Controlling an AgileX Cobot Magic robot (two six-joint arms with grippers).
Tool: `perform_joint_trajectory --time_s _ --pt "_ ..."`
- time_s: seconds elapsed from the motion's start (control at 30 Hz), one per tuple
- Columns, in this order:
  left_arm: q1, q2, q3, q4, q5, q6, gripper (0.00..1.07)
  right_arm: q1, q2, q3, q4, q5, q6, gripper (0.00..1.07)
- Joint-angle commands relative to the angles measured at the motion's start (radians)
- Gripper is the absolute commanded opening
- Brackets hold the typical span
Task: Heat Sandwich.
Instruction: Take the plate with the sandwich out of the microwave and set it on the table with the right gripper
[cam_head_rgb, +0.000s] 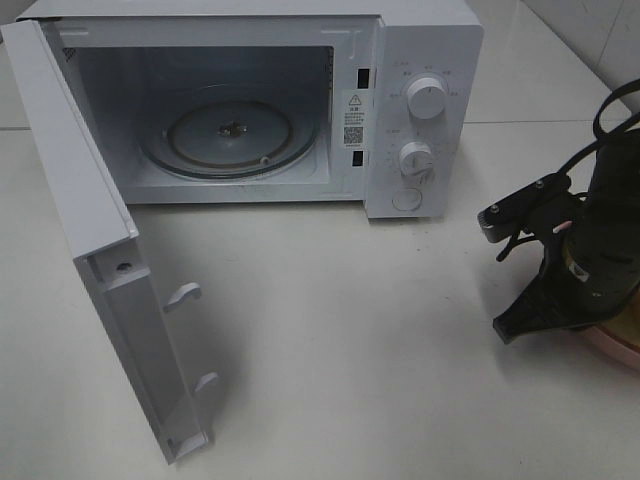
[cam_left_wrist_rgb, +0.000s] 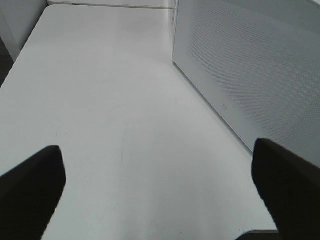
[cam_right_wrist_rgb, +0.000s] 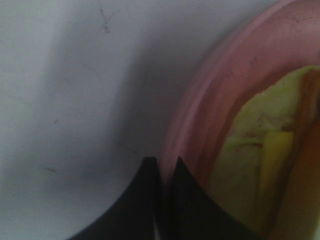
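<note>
The right gripper (cam_right_wrist_rgb: 162, 167) sat low at the rim of the pink plate (cam_right_wrist_rgb: 210, 100), its jaws pressed together on that rim; the sandwich (cam_right_wrist_rgb: 260, 165) lay on the plate just beyond the fingertips, yellow and orange filling showing. The left gripper (cam_left_wrist_rgb: 160, 190) hung over the white table (cam_left_wrist_rgb: 110, 100) with jaws wide apart, holding nothing; the microwave (cam_head_rgb: 420, 110) stood beside it, door (cam_head_rgb: 90, 250) swung open, glass turntable (cam_head_rgb: 230, 135) bare.

Kitchen counter: microwave (cam_head_rgb: 250, 110), tiled wall (cam_head_rgb: 590, 40)
</note>
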Motion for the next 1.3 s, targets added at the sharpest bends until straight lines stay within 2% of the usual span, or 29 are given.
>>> perform_joint_trajectory --time_s 0.03,0.57,0.73,0.8,0.83,0.9,0.97,1.1,1.3 --pt "-0.004 -0.016 0.002 0.0 -0.015 0.0 0.96 -0.005 0.003 0.016 -0.047 -0.008 0.025 0.01" --pt "-0.004 -0.016 0.002 0.0 -0.015 0.0 0.96 -0.005 0.003 0.04 -0.051 -0.031 0.02 0.08" --pt "-0.004 -0.016 0.002 0.0 -0.015 0.0 0.96 -0.005 0.003 0.04 -0.044 -0.039 0.02 0.2" --pt "-0.004 -0.016 0.002 0.0 -0.015 0.0 0.96 -0.005 0.0 0.04 -0.044 -0.045 0.02 0.32" --pt "-0.004 -0.016 0.002 0.0 -0.015 0.0 0.96 -0.005 0.0 0.04 -0.044 -0.045 0.02 0.32" --pt "-0.004 -0.016 0.002 0.0 -0.015 0.0 0.96 -0.005 0.0 0.035 -0.027 -0.046 0.018 0.44" --pt "-0.004 -0.016 0.002 0.0 -0.015 0.0 0.96 -0.005 -0.004 0.035 -0.012 -0.046 0.007 0.5" --pt "-0.004 -0.016 0.002 0.0 -0.015 0.0 0.96 -0.005 -0.045 0.035 0.009 -0.051 -0.026 0.58" --pt "-0.004 -0.016 0.002 0.0 -0.015 0.0 0.96 -0.005 -0.12 0.035 0.062 -0.047 -0.081 0.62"
